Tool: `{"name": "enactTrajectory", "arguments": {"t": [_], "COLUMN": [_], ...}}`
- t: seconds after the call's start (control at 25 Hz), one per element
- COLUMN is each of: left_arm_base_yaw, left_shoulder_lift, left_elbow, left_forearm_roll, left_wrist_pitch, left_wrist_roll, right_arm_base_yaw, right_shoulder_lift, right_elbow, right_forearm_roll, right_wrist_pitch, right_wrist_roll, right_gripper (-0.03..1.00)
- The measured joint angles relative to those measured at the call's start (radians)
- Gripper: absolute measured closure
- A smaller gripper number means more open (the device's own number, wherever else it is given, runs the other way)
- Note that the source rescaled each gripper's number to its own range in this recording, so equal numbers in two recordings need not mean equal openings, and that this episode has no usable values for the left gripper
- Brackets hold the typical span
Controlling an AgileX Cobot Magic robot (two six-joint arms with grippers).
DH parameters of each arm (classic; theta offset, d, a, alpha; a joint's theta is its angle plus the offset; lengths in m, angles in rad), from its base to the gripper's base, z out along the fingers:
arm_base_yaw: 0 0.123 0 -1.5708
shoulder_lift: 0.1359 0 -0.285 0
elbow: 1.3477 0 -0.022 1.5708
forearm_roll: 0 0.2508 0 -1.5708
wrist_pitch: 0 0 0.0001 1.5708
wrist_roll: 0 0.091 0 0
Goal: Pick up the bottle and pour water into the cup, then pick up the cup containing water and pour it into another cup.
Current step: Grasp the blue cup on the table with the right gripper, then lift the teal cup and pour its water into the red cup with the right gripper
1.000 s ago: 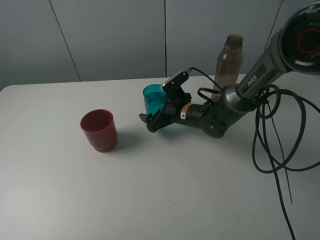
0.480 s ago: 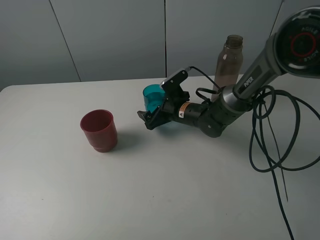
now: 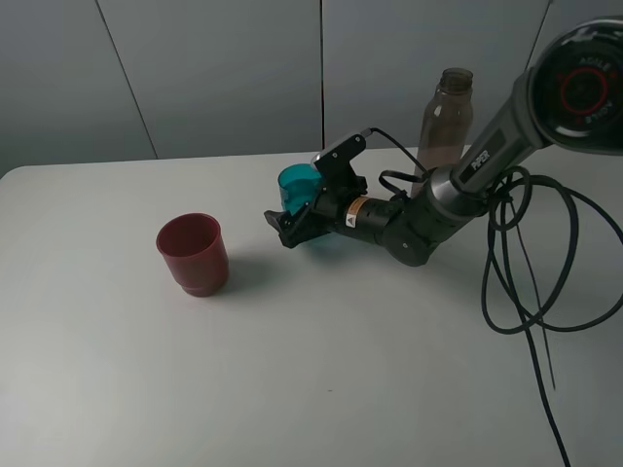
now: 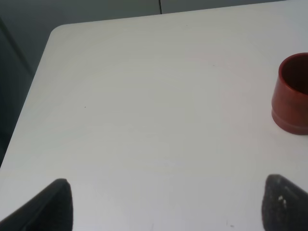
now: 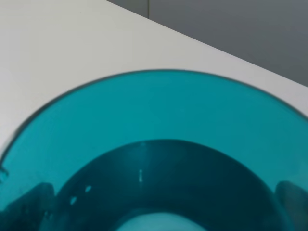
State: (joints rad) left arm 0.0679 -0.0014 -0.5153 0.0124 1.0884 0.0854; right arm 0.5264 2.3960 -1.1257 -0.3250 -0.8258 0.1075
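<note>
Second step, I judge: the right pincer (image 3: 295,216) straddles the cup (image 3: 296,185) on the desk (image 3: 341,370) (clamped or not, I can't tell). Next: lift gently and carry it level toward another cup (image 3: 193,251). The left pincer (image 4: 172,204) gapes wide, empty.

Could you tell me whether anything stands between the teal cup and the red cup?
Nothing visible does: only bare table lies between the teal cup, at the right gripper, and the red cup.
</note>
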Motion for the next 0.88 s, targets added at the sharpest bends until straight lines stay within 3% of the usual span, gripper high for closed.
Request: {"name": "enactTrajectory", "arguments": {"t": [0.2, 0.24, 0.28, 0.32, 0.36, 0.88], "left_arm_base_yaw": [0.0, 0.0, 0.0, 0.0, 0.0, 0.0], "left_shoulder_lift": [0.0, 0.0, 0.0, 0.0, 0.0, 0.0], "left_elbow": [0.0, 0.0, 0.0, 0.0, 0.0, 0.0], "left_forearm_roll": [0.0, 0.0, 0.0, 0.0, 0.0, 0.0], "left_wrist_pitch": [0.0, 0.0, 0.0, 0.0, 0.0, 0.0], "left_wrist_roll": [0.0, 0.0, 0.0, 0.0, 0.0, 0.0], "right_arm_base_yaw": [0.0, 0.0, 0.0, 0.0, 0.0, 0.0], "right_shoulder_lift": [0.0, 0.0, 0.0, 0.0, 0.0, -0.005], "right_elbow": [0.0, 0.0, 0.0, 0.0, 0.0, -0.002], "right_forearm_roll": [0.0, 0.0, 0.0, 0.003, 0.003, 0.003], "right_wrist_pitch": [0.0, 0.0, 0.0, 0.0, 0.0, 0.013], "right_wrist_roll": [0.002, 0.002, 0.002, 0.002, 0.006, 0.008], "right_gripper": [0.0, 0.16, 0.39, 0.79, 0.85, 0.87]}}
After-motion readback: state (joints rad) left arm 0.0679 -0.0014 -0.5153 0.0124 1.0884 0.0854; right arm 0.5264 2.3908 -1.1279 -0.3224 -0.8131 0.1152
